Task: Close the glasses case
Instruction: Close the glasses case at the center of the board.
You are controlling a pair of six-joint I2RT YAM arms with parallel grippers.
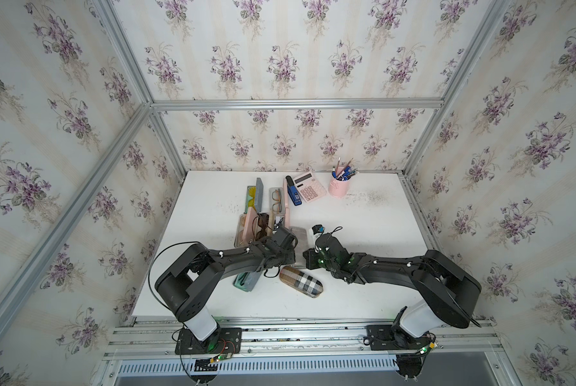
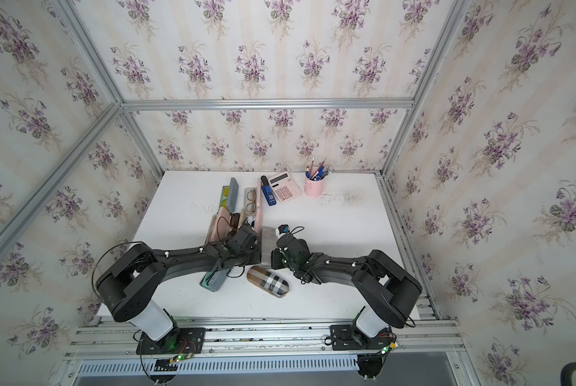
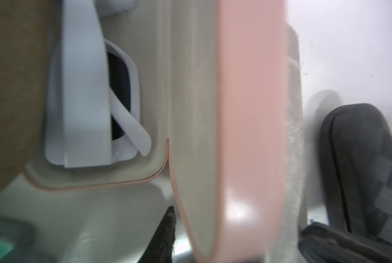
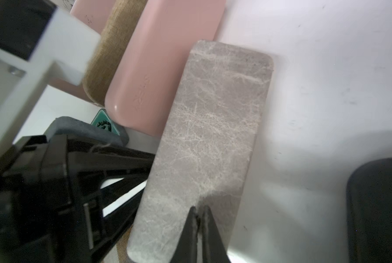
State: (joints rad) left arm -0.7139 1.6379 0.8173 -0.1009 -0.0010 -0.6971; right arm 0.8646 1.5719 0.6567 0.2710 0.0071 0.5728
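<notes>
The glasses case lies open left of the table's middle, with a beige-lined tray [image 3: 161, 109] and a pink lid [image 3: 249, 113] standing nearly upright. White sunglasses [image 3: 81, 102] rest in the tray. My left gripper [image 3: 215, 211] straddles the lid's near end. One dark finger [image 3: 167, 230] shows on the tray side with a thin gap to the lid, and the other shows on the lid's outer side. In both top views the wrist camera [image 1: 281, 238] covers these jaws. My right gripper [image 4: 199, 208] is shut, empty, and hovers over the near end of a shut grey marbled case [image 4: 213, 136].
A shut plaid case [image 1: 301, 281] and a teal case [image 1: 246, 281] lie near the front, under the arms. More open cases sit behind: one with brown sunglasses [image 1: 248, 227], one with orange glasses [image 1: 276, 200]. A stapler [image 1: 293, 191], calculator [image 1: 310, 187] and pink pen cup [image 1: 339, 185] stand at the back.
</notes>
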